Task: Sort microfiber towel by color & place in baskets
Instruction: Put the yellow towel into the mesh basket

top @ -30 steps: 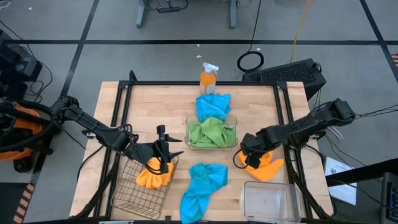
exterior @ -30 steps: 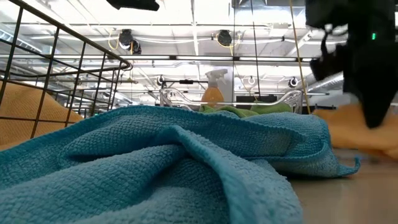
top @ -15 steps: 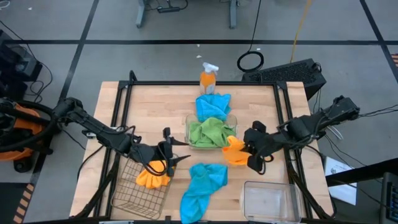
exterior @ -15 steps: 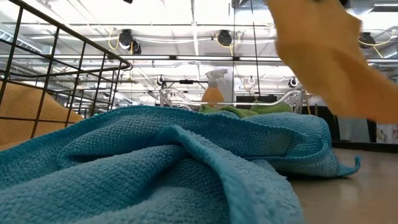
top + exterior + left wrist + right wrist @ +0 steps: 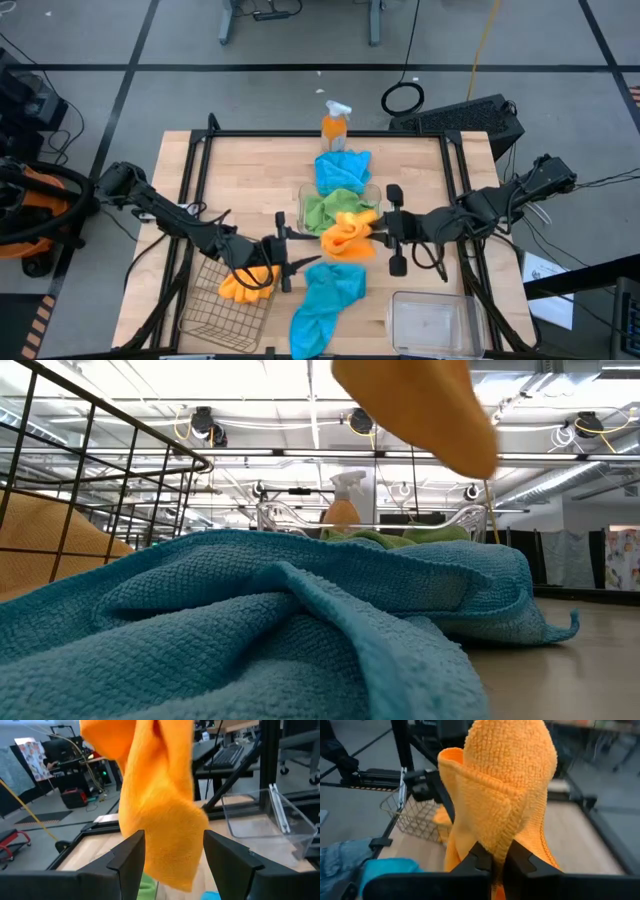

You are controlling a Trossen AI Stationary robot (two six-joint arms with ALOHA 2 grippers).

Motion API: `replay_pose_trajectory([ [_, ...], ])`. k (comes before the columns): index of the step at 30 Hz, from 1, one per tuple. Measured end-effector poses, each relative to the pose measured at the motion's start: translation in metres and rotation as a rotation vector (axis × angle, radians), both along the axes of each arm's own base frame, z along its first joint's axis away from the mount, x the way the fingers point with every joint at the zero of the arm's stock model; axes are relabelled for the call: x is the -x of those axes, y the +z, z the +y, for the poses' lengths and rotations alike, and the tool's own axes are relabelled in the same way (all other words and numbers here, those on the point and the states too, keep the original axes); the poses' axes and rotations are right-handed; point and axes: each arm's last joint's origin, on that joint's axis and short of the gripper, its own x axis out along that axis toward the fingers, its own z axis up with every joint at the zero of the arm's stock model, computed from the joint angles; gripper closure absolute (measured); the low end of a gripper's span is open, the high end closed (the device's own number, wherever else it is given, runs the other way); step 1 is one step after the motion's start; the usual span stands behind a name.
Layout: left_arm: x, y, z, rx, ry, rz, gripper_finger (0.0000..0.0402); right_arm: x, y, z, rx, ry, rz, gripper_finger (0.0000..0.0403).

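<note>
- Wooden surface (image 5: 240, 170) with a black frame around it, grey floor and cables beyond, and the overhead camera is the only one that shows the full layout.
- From above: right hand (image 5: 378, 232) is out over the middle of the surface, clamped on an orange towel (image 5: 346, 236) that hangs above the near edge of the clear basket (image 5: 304, 205) with the green towels (image 5: 338, 212) in it.
- Right wrist view confirms that grip: its fingers (image 5: 480, 860) are pinched together right on a fold of the orange cloth.
- Left hand (image 5: 285, 263) sits between the wire basket (image 5: 222, 312) and the blue towel (image 5: 325, 300) lying on the surface, fingers apart, holding nothing.
- Left wrist view looks straight at the dangling orange towel, framed between its own two spread fingers (image 5: 127, 855), but it's farther off, not touching them.
- Second orange towel (image 5: 245, 285) lies in the far end of the wire basket, just beside the left hand.
- Another blue towel (image 5: 342, 168) lies behind the green basket, touching the orange spray bottle (image 5: 334, 125).
- Empty clear basket (image 5: 430, 320) sits at the near right corner; left wrist view catches it too.
- Low view is mostly blue towel up close, wire mesh on one side, orange cloth hanging in from the top. No hands visible there.
</note>
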Motion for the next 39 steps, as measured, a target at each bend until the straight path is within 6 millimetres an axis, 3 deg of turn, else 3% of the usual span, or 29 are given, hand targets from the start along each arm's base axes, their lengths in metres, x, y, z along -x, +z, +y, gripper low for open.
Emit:
replay_pose_trajectory([
  [9,0.0,0.005,0.0,-0.037,-0.003,-0.039,0.0195,-0.011,0.018,-0.002,0.202,-0.07,-0.194,0.0395],
  [14,0.0,0.003,-0.002,-0.053,-0.062,-0.021,0.0195,-0.021,0.018,-0.008,0.248,-0.094,-0.219,0.0395],
  [22,-0.01,-0.004,0.012,-0.066,-0.003,0.01,0.0195,-0.044,0.001,-0.014,0.234,-0.144,-0.175,0.0395],
  [29,-0.016,-0.008,0.03,-0.059,0.113,0.036,0.0195,-0.064,-0.014,-0.008,0.22,-0.149,-0.167,0.0395],
  [39,-0.017,-0.013,0.036,-0.138,0.133,0.096,0.0195,-0.064,-0.026,-0.001,0.146,-0.148,-0.099,0.0395],
])
